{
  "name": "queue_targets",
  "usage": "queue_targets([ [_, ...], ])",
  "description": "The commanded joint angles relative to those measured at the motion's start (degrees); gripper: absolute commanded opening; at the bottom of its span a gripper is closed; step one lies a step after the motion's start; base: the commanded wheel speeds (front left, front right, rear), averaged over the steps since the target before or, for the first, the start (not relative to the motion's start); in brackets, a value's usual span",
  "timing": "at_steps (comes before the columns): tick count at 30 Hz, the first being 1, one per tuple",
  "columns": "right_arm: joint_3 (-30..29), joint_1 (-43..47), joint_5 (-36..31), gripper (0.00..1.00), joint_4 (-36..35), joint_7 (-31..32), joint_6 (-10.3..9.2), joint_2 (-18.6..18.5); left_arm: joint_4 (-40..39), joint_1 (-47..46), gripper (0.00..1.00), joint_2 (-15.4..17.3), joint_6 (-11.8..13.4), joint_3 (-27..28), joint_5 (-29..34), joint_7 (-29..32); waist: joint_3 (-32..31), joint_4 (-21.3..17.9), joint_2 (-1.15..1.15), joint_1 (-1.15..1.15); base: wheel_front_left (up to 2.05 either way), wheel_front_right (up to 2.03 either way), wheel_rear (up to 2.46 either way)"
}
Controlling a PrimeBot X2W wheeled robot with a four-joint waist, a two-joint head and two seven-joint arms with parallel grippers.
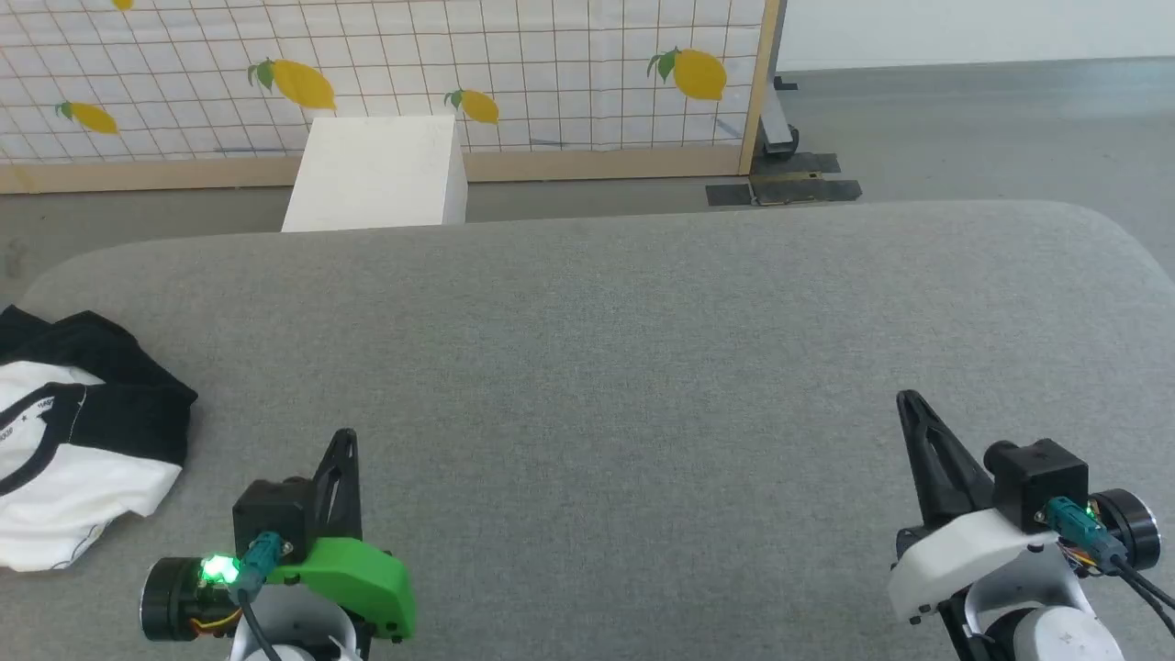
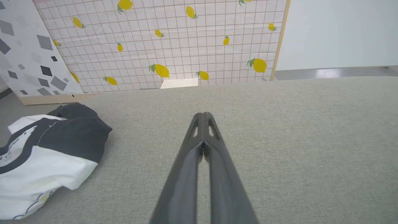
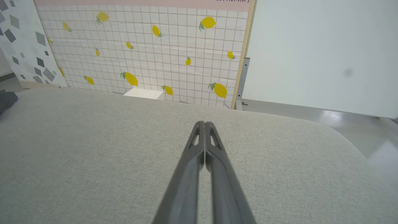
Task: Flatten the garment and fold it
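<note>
Left jaws and right jaws are both pressed fully shut, holding nothing, over the bare grey counter (image 1: 587,367). The garment (image 1: 83,459) lies crumpled at nine o'clock of the left jaws, by the counter's edge (well apart from the right). The left jaws should probably part first, then pinch an outer edge, not the bunched middle.

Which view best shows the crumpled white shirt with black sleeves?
Left wrist view: the crumpled white shirt with black sleeves lies near and large, folds and collar tape plain, though cropped at the edge. The head view shows it smaller, also cropped; the right wrist view catches a dark sliver of it.
</note>
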Motion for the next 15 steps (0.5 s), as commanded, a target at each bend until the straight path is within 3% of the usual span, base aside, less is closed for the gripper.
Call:
queue_targets([
  [1, 0.0, 0.8, -0.4, 0.0, -0.3, 0.0, -0.1, 0.1, 0.2, -1.0, 0.0, -0.3, -0.1, 0.2, 0.6, 0.1, 0.0, 0.0, 0.0, 0.0, 0.0, 0.0, 0.0],
  [15, 0.0, 0.8, -0.4, 0.0, -0.3, 0.0, -0.1, 0.1, 0.2, -1.0, 0.0, -0.3, -0.1, 0.2, 0.6, 0.1, 0.0, 0.0, 0.0, 0.0, 0.0, 0.0, 0.0],
])
